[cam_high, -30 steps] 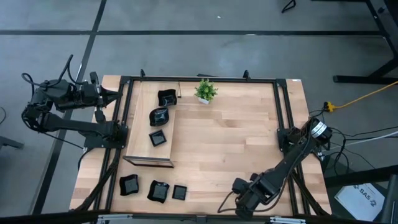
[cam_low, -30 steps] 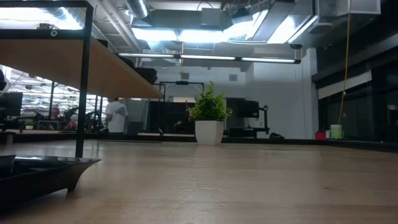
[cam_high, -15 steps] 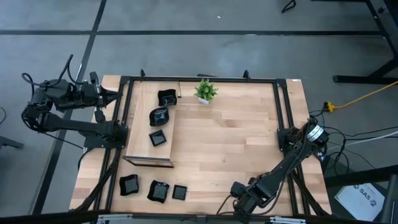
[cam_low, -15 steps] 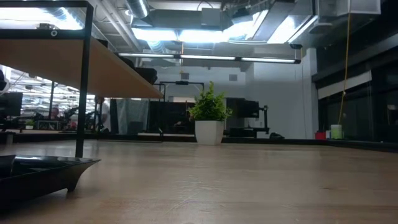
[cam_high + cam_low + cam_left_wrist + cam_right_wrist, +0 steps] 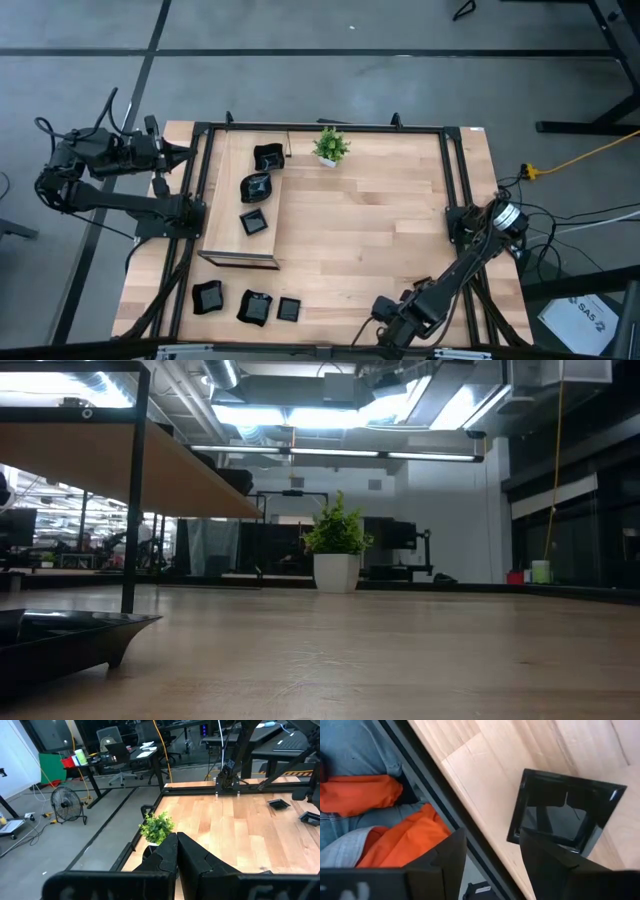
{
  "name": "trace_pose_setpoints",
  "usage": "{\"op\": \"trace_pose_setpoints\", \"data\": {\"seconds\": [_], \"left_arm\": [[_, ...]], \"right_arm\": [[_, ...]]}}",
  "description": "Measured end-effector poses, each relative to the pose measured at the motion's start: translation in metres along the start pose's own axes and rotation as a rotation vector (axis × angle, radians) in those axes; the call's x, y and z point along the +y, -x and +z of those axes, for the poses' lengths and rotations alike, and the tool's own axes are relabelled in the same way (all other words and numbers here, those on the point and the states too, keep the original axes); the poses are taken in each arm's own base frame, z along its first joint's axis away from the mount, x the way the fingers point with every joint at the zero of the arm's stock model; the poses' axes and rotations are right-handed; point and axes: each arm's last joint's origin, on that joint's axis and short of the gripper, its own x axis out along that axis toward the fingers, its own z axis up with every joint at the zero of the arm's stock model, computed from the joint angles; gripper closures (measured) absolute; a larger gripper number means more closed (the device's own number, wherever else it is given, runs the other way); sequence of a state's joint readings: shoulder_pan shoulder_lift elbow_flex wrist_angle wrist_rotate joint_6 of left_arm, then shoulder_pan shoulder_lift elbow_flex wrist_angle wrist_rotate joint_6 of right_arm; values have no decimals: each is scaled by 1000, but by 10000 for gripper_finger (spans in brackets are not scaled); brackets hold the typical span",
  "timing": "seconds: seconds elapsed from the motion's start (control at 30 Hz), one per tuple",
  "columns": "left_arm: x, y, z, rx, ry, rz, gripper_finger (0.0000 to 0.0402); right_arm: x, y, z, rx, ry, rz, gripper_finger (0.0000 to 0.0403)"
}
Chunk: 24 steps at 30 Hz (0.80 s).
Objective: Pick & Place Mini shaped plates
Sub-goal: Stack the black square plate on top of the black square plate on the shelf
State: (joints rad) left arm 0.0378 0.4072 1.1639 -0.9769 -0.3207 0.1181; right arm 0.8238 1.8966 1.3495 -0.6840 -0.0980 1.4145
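Right hand (image 5: 492, 865) is being held part open above a square plate (image 5: 565, 810) at the worktop (image 5: 380, 230) near edge; a rim could be clipped, the plate pushed off. Left hand (image 5: 176, 851) is being kept closed, parked.

Grey floor (image 5: 400, 30); ceiling strip lights (image 5: 340, 455); desks, chairs, standing fan (image 5: 67, 805).

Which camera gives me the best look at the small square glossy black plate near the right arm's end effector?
The right wrist view: the small square glossy black plate fills the frame just past the open right end effector. The high view has it hidden under the right arm. The low and left wrist views don't clearly show it.
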Motion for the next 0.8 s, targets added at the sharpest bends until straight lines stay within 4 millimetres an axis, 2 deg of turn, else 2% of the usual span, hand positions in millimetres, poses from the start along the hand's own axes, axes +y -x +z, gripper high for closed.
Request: {"op": "trace_pose_setpoints", "data": {"seconds": [0.53,0.8], "left_arm": [[0,0,0,0,0,0,398],[0,0,0,0,0,1,398]], "right_arm": [[-4,-26,2,14,1,-71,219],[-14,-25,5,25,-24,-162,219]]}}
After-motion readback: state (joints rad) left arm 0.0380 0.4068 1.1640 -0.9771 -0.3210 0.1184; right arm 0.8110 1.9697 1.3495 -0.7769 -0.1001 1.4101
